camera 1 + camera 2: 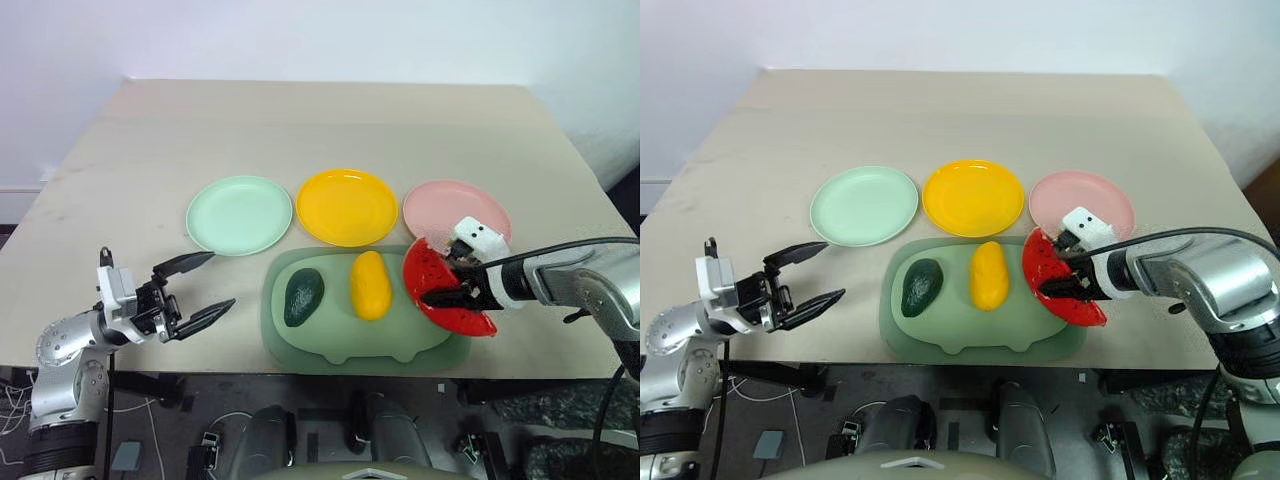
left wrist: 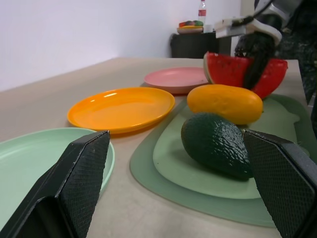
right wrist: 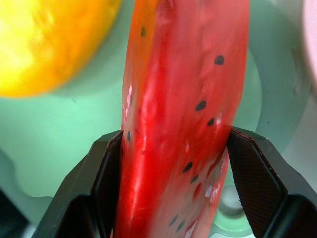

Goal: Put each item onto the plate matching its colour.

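The red watermelon wedge [image 1: 428,268] stands on edge at the right end of the green mat [image 1: 400,342]. My right gripper [image 1: 448,283] is shut on it, with a black finger [image 3: 249,179] pressed against each face. The yellow mango [image 1: 370,285] and the dark green avocado [image 1: 303,296] lie on the mat to its left. Behind the mat sit the mint green plate [image 1: 238,214], the yellow plate [image 1: 347,207] and the pink plate [image 1: 455,208], all bare. My left gripper [image 1: 222,280] hangs open at the table's front left, pointing toward the avocado, with nothing in it.
The mat lies close to the table's front edge [image 1: 200,372]. The pink plate is just behind the held wedge. Bare tabletop [image 1: 320,120] stretches behind the plates. A dark stand [image 2: 198,43] with a bottle is far off past the table.
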Robot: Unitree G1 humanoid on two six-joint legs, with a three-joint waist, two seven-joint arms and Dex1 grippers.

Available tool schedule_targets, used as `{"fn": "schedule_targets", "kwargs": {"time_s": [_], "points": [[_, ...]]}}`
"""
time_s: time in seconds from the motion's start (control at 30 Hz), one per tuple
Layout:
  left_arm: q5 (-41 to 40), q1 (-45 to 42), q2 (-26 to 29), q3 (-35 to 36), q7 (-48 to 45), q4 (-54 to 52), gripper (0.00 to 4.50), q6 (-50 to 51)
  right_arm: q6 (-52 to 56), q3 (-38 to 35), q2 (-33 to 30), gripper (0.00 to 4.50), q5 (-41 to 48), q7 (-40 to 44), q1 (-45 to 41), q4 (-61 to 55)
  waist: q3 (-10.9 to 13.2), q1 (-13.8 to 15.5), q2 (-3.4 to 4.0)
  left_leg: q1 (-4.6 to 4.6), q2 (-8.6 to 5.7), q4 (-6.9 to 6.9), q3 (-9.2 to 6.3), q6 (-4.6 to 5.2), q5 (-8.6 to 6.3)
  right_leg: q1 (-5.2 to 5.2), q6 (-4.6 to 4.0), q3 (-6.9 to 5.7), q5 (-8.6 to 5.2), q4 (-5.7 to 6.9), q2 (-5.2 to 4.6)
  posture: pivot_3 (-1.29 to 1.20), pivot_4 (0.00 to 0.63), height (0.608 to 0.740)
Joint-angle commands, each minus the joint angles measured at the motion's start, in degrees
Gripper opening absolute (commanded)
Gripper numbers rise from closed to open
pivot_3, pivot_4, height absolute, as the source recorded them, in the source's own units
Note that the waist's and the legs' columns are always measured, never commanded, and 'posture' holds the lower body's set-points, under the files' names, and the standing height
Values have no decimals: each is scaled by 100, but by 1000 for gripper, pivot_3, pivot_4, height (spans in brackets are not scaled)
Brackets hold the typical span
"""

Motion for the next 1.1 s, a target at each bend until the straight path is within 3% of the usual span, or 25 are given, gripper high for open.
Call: {"fn": "schedule_targets", "kwargs": {"time_s": [0.03, 0.3, 0.53, 0.6, 0.7, 0.9, 1.1], "points": [[-12, -81, 30, 29, 3, -17, 4500, -49, -401, -472, 6, 2898, -175, 73, -732, 791, 1, -17, 1, 0, -1, 0, 2, 0, 0, -1, 1, 1, 1, 1, 2, 0, 150, 733], [10, -117, 17, 9, 26, 13, 4500, -66, -2052, 304, 370, 2898, -1813, -158, -1768, 3286, 0, -12, 1, -3, -7, -7, 9, 1, 0, -3, 12, 0, 8, -2, 3, 0, 150, 733], [20, -104, 22, 27, 41, 8, 4500, -93, -2725, 476, 916, 2898, -2404, 11, -2043, 4471, 9, -47, 16, -5, -6, -7, 19, 1, 0, -7, 13, 0, 9, 2, 3, 0, 150, 733], [24, -70, 15, 33, 57, -14, 4500, -101, -2876, 505, 951, 3578, -2537, 85, -2056, 4605, 10, -52, 17, -4, -6, -7, 19, 1, 0, -6, 13, 0, 9, 4, 3, 0, 150, 733], [13, 14, 8, 52, 91, -57, 4500, -99, -2963, 441, 709, 4399, -2528, 536, -1981, 4324, 16, -50, 28, -6, -4, -7, 16, 1, 0, -7, 14, 0, 9, 4, 0, 0, 150, 733], [0, 126, 20, 61, 138, -143, 4500, -121, -2568, 73, -97, 4457, -2258, 1280, -1660, 3307, 30, -6, 51, -9, -4, -7, 8, 2, 0, -10, 14, -1, 9, 3, -1, 0, 150, 733], [-8, 136, 69, 89, 123, -121, 4500, -109, -1634, -541, -940, 4457, -1379, 1996, -840, 1415, 34, -12, 57, -5, 3, -8, 5, 1, -1, -10, 14, -1, 8, 2, 0, 0, 150, 733]]}}
